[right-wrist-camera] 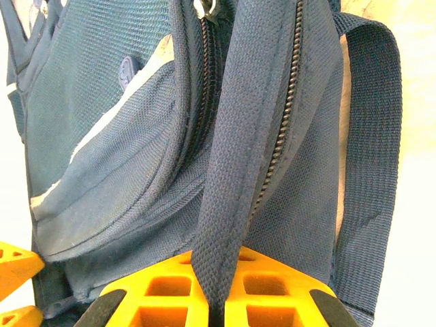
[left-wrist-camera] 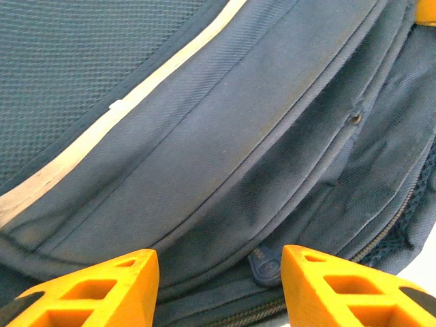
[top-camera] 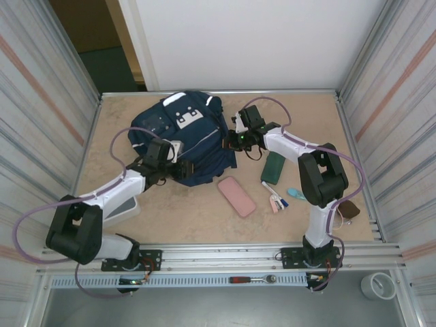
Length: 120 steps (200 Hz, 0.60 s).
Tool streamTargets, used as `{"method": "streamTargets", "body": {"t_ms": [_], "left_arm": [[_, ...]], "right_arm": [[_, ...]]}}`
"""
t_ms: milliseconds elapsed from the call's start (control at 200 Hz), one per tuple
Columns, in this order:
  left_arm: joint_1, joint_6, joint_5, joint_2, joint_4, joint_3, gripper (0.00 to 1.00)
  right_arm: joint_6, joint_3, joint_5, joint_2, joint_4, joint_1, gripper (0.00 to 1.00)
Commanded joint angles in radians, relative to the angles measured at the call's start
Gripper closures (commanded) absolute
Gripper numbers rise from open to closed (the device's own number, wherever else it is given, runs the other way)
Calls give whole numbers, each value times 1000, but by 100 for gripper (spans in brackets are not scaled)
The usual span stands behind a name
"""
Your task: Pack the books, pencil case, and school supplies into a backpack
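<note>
Orange fingers (right-wrist-camera: 170, 300) of the right gripper (right-wrist-camera: 216, 300) clamp the backpack (right-wrist-camera: 116, 170) by its zipper flap, elbow bent inward, while the outstretched left gripper (left-wrist-camera: 219, 272) hovers parted over fabric.

Tabletop (top-camera: 310, 119): lying beige, speckled, evenly lit.
Side panels (top-camera: 41, 88): standing striped on both sides.
Back wall (top-camera: 259, 41): rising plain white.
Doorway (top-camera: 95, 34): opening dark, far left.

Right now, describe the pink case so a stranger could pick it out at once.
Find the large navy backpack at the back of the table. Toward the near edge from its right corner lies the pink case, flat with rounded corners. The dark green case to its right shares the shape; only this one is pink.
</note>
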State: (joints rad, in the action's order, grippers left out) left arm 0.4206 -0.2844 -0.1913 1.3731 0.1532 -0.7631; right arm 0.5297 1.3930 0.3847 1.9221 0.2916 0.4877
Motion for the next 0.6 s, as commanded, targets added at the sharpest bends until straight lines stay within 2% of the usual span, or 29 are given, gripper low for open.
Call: {"method": "streamTargets", "body": {"t_ms": [0, 321, 596], "left_arm": [[10, 34, -16, 21, 21, -54, 49], [21, 40, -51, 64, 25, -81, 47], [60, 65, 26, 140, 117, -142, 43]], "right_arm": [[-23, -10, 8, -1, -38, -5, 99], [-19, -29, 16, 6, -54, -12, 99], [-15, -43, 23, -1, -63, -8, 99]]}}
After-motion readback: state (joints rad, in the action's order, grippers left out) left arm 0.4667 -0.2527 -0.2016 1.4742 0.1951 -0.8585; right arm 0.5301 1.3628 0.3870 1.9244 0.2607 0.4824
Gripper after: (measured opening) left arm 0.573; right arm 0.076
